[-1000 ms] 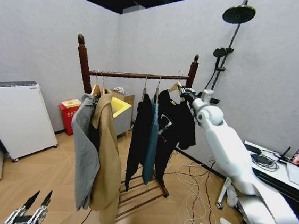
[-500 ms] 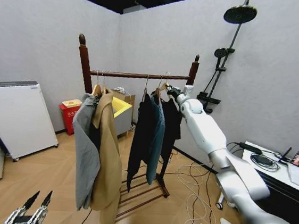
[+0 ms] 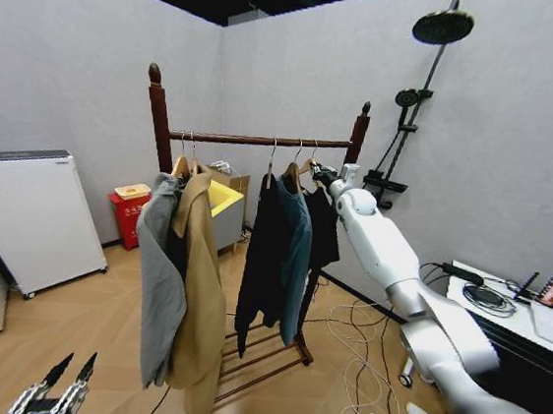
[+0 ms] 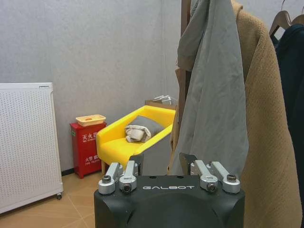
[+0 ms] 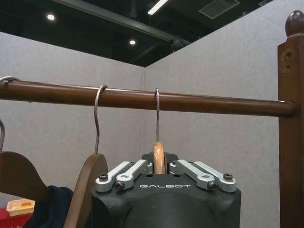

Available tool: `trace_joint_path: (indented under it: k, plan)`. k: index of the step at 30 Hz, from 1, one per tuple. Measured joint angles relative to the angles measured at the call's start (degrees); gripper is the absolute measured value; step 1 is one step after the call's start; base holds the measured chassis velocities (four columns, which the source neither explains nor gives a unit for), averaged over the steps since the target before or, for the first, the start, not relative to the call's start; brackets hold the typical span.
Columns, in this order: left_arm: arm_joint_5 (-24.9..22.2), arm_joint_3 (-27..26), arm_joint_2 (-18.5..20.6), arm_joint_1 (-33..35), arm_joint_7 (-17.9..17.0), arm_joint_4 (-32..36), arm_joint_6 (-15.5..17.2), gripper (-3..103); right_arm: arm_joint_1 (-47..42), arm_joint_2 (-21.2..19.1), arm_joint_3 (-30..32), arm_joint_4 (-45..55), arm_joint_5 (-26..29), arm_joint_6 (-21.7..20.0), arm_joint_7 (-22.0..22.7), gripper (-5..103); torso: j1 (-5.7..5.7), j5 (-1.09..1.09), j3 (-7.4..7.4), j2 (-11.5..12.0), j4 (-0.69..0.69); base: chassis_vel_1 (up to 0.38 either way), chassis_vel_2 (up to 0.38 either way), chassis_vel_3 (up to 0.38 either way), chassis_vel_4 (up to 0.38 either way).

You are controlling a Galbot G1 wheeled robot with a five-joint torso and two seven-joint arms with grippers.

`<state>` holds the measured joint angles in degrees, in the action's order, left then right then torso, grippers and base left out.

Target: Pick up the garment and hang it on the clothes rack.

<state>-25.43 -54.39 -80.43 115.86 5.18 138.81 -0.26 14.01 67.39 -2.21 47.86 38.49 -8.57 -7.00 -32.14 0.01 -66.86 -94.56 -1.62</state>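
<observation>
The clothes rack stands mid-room, a dark reddish-brown frame with knobbed posts and one rail. The garment, a short black top on a light wooden hanger, hangs near the rail's right end. My right gripper is shut on the hanger's neck. In the right wrist view the wooden neck sits between the fingers and its wire hook loops over the rail, close to the right post. My left gripper hangs low at the left, open and holding nothing, fingers apart.
A long black coat and a teal jacket hang just left of the garment; grey and tan clothes hang farther left. A white cabinet, a red box, a yellow chair, a shower stand, floor cables surround the rack.
My right arm carried the garment left and down onto the rail; its hook now sits over the rail and the top hangs straight beside the teal jacket. The left arm stayed put.
</observation>
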Motion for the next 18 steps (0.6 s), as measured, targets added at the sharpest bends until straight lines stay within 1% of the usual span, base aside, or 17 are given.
trace_joint_path:
  k: [2,3,6,7,8,9,11,13,14,15,16,17,18]
  plan:
    - [0.00,0.00,0.00,0.00,0.00,0.00,0.00,46,-0.57,-0.57,0.60,1.31,0.57,0.51,-0.03,21,0.00,0.00,0.00,0.00,-0.01,0.000,0.000,0.000,0.000]
    - [0.00,0.00,0.00,0.00,0.00,0.00,0.00,46,-0.57,-0.57,0.60,1.31,0.57,0.51,-0.03,21,0.00,0.00,0.00,0.00,-0.01,0.000,0.000,0.000,0.000]
    - [0.00,0.00,0.00,0.00,0.00,0.00,0.00,46,-2.03,-2.29,1.46,5.54,1.45,0.28,1.68,37,0.00,0.00,0.00,0.00,0.01,0.000,0.000,0.000,0.000]
    - [0.00,0.00,0.00,0.00,0.00,0.00,0.00,46,-2.03,-2.29,1.46,5.54,1.45,0.28,1.68,37,0.00,0.00,0.00,0.00,0.01,0.000,0.000,0.000,0.000]
    - [0.00,0.00,0.00,0.00,0.00,0.00,0.00,46,-3.19,-3.71,2.20,8.45,1.68,-0.35,2.53,42,0.00,-0.01,0.00,0.00,0.02,0.000,0.000,0.000,0.000]
    - [0.00,0.00,0.00,0.00,0.00,0.00,0.00,46,-3.19,-3.71,2.20,8.45,1.68,-0.35,2.53,42,0.00,-0.01,0.00,0.00,0.02,0.000,0.000,0.000,0.000]
    - [0.00,0.00,0.00,0.00,-0.02,0.00,0.00,46,-6.19,-6.80,3.87,14.80,2.23,-1.32,3.95,54,0.00,-0.01,0.00,0.00,0.02,0.000,0.000,0.000,0.000]
    - [0.00,0.00,0.00,0.00,-0.01,0.00,0.00,46,-12.39,-11.57,6.69,25.89,4.91,-2.98,6.43,65,0.00,0.00,0.01,0.00,-0.01,0.000,0.000,0.000,0.000]
    - [0.00,0.00,0.00,0.00,-0.01,0.00,0.00,46,-12.39,-11.57,6.69,25.89,4.91,-2.98,6.43,65,0.00,0.00,0.01,0.00,-0.01,0.000,0.000,0.000,0.000]
    - [0.00,0.00,-0.01,0.00,-0.01,0.00,0.00,46,-16.71,-14.22,8.97,32.55,6.69,-3.87,7.88,70,0.01,0.01,0.00,0.00,-0.01,0.000,0.000,0.000,0.000]
    - [0.00,0.00,-0.01,0.00,-0.01,0.00,0.00,46,-16.71,-14.22,8.97,32.55,6.69,-3.87,7.88,70,0.01,0.01,0.00,0.00,-0.01,0.000,0.000,0.000,0.000]
    - [0.00,0.00,0.00,0.00,0.02,0.00,0.00,46,-20.76,-16.64,11.69,38.34,8.00,-4.51,9.09,75,0.00,0.03,0.00,0.00,-0.01,0.000,0.000,0.000,0.000]
    - [0.00,0.00,0.00,0.00,-0.02,0.00,0.00,46,-26.41,-19.19,15.98,45.75,9.54,-4.83,10.89,80,0.00,0.01,0.01,-0.01,0.00,0.000,0.000,0.000,0.000]
